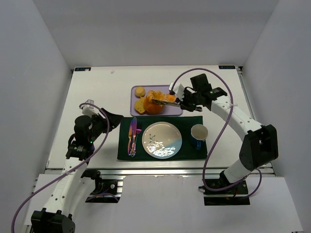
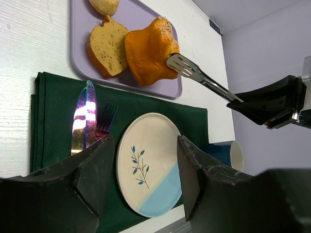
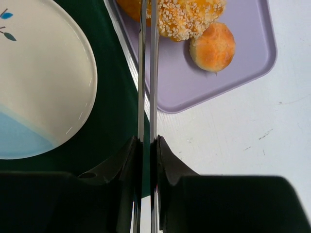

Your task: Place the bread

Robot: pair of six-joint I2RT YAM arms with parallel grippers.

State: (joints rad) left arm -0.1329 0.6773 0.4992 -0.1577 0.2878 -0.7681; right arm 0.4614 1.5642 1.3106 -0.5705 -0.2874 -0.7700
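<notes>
right claw (image 3: 147,145) clamped on tongs (image 3: 154,73) | tongs touching bread (image 2: 148,51) on tray (image 2: 77,48) | left claw (image 2: 145,165) wide

The right wrist view's top edge cuts off the bread (image 3: 189,17) and the tips of the tongs (image 3: 147,73), hiding where they meet. From the left wrist, the cup (image 2: 228,154) sits partly hidden behind the left gripper (image 2: 143,155), and the small bun (image 2: 104,5) is cropped at the top.

Bright, even overhead light flooding table (image 1: 97,92), casting soft shadows; knife (image 2: 83,116) glaring; left gripper (image 2: 145,143) blurring dark near lens.
</notes>
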